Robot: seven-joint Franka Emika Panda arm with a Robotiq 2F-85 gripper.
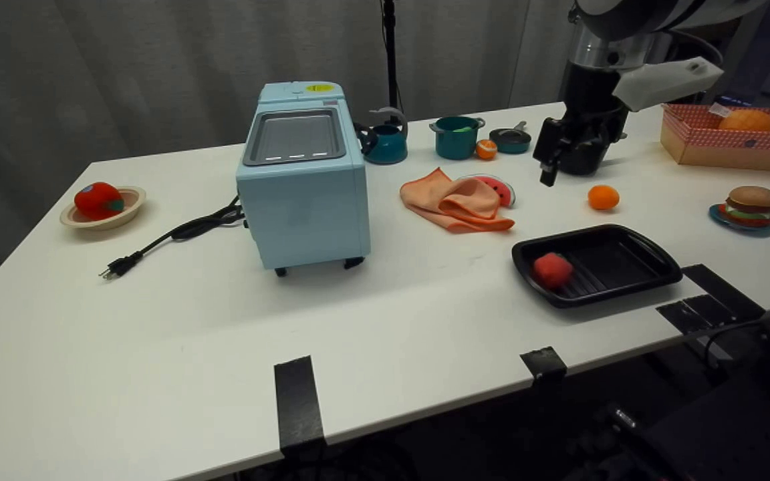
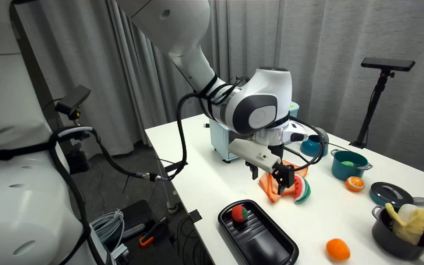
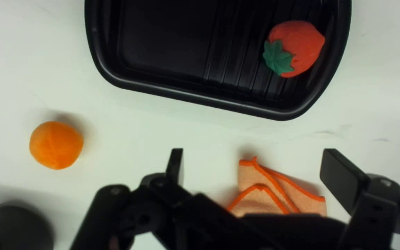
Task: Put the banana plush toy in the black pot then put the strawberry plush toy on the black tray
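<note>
The yellow banana plush toy [image 2: 403,226] sits in the black pot [image 2: 392,239] and sticks up over its rim. In an exterior view the arm hides the banana. The red strawberry plush toy [image 2: 238,213] lies on the ridged end of the black tray [image 2: 289,254]. Both also show in an exterior view, the strawberry [image 1: 552,270] and the tray [image 1: 666,272], and in the wrist view, the strawberry [image 3: 300,45] and the tray [image 3: 200,99]. My gripper [image 2: 268,184] is open and empty, above the table beside the tray. Its fingers [image 3: 253,156] are wide apart in the wrist view.
An orange cloth [image 1: 455,204] and a watermelon slice [image 2: 301,188] lie under and beside my gripper. An orange fruit [image 2: 338,250] lies between tray and pot. A teal pot [image 2: 348,167], a small pan [image 2: 390,194] and a blue toaster oven [image 1: 308,214] stand farther back.
</note>
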